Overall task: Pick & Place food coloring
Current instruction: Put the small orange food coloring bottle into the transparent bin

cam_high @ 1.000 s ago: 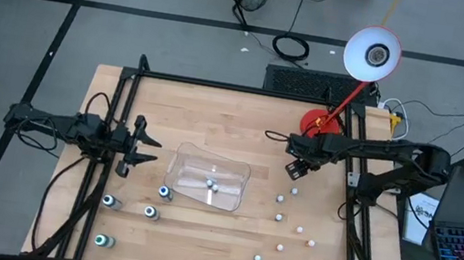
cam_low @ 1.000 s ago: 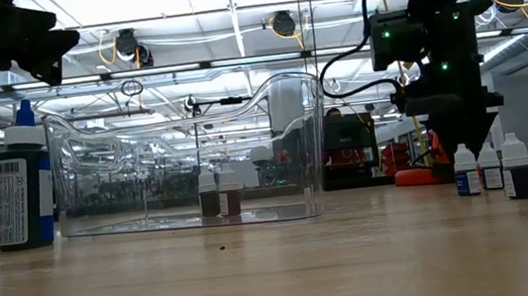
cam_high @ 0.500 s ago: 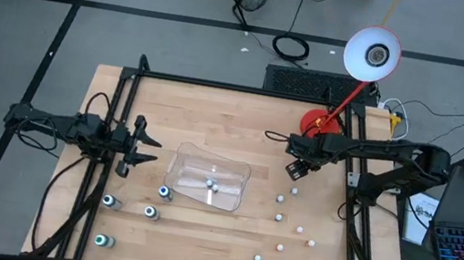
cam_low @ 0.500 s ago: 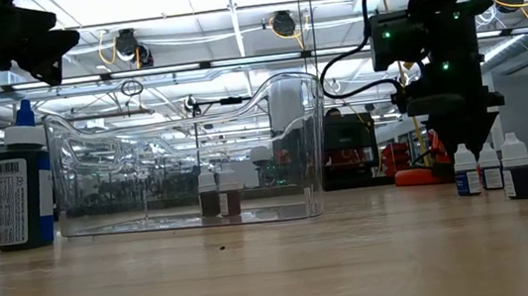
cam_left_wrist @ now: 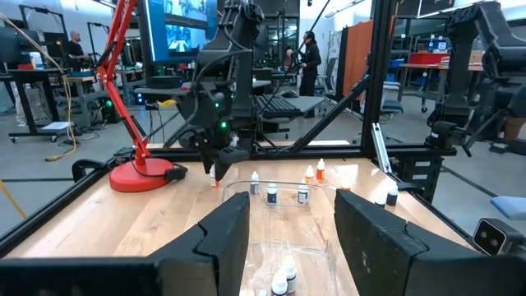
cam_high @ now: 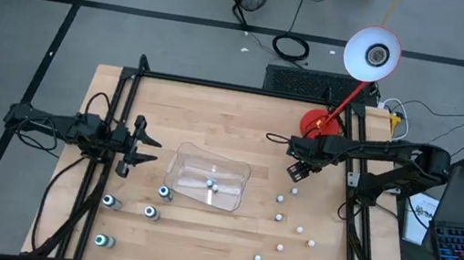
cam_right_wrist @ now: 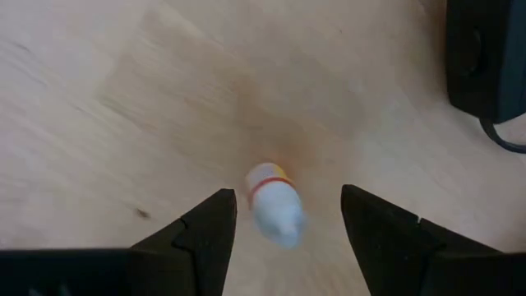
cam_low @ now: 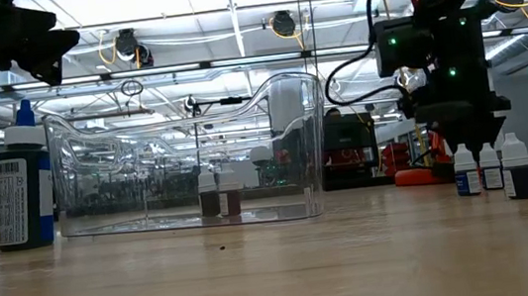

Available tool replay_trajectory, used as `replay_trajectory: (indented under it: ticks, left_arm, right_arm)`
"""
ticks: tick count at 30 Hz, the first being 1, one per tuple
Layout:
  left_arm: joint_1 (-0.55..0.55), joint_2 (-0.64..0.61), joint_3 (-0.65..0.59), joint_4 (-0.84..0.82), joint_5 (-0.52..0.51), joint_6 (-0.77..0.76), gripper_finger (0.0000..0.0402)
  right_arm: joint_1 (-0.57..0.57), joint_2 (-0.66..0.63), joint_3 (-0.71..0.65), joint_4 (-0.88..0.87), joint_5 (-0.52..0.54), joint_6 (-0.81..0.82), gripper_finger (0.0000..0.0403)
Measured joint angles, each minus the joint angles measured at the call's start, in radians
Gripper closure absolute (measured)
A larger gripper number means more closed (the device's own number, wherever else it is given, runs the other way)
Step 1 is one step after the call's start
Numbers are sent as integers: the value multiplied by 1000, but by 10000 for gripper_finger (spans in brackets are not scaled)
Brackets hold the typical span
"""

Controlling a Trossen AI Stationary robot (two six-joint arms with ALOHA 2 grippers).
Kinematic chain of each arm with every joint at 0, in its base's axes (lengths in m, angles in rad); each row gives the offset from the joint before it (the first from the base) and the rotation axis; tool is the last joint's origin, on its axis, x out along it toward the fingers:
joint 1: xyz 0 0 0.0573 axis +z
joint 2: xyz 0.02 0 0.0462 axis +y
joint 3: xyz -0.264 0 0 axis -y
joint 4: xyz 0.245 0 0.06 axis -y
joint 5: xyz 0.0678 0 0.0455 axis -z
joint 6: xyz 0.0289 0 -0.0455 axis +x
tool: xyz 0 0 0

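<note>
Several tiny whitish food coloring bottles [cam_high: 279, 217] stand scattered on the table's right half. Two more [cam_high: 212, 184] stand inside the clear tray [cam_high: 191, 156]. My right gripper [cam_high: 299, 169] hovers open, pointing down over one small bottle with a red and yellow band [cam_right_wrist: 274, 203]. That bottle stands on the wood between the fingers and below them, untouched. In the low view this gripper [cam_low: 465, 143] hangs just above a row of three bottles [cam_low: 490, 167]. My left gripper [cam_high: 143, 145] waits open at the table's left, facing the tray.
Several larger bottles with blue or green tops [cam_high: 150, 212] stand near the table's left front; one [cam_low: 20, 176] is beside the tray's left wall. A red lamp base [cam_high: 314, 121] sits behind my right gripper. Bare wood lies between the tray and the small bottles.
My right gripper has shifted a little toward the table's right, closer over the small bottles. Its fingers stay apart. Nothing else has moved.
</note>
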Motion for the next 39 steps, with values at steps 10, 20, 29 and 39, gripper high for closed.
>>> replay_trajectory:
  ticks: [10,20,29,39]
  left_arm:
    - [0,0,0,0,0,0,220]
    - [0,0,0,0,0,0,220]
    - [0,0,0,0,0,0,220]
    - [0,0,0,0,0,0,220]
  right_arm:
    - [0,0,-13,35,1,0,195]
    - [0,0,-13,45,-1,0,199]
    - [0,0,-13,45,-1,-19,292]
    - [13,-26,1,118,1,-103,345]
